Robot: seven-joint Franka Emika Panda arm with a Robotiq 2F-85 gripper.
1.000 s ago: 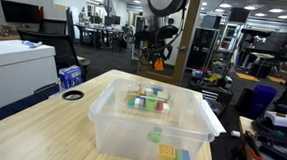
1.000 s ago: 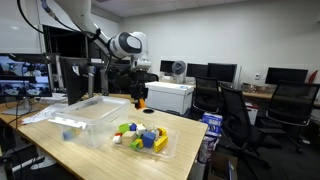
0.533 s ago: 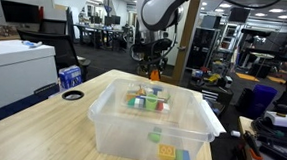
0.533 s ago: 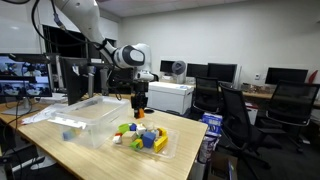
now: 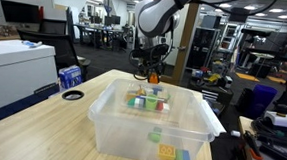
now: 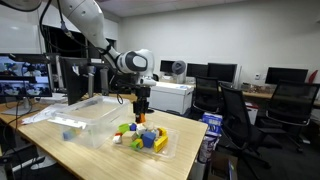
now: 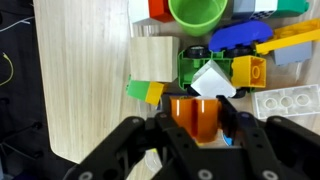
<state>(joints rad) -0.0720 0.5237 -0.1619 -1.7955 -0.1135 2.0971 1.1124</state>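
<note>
Hidden: sides of your orange block [image 7: 195, 117], behind the jaws.
Jaws: clamped on it.
Clear bin [image 6: 92, 104]: few blocks [image 5: 169, 152].
Tray [image 6: 165, 151]: block pile [image 6: 140, 136].

No writing, label or number can be read anywhere.

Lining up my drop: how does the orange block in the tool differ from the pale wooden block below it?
The orange block is clamped in the tool, above the pile; the pale wooden block lies free at the pile's edge. The orange block looks glossy and bright; the pale wooden block is matt and plain. Both are single-coloured toy blocks.
</note>
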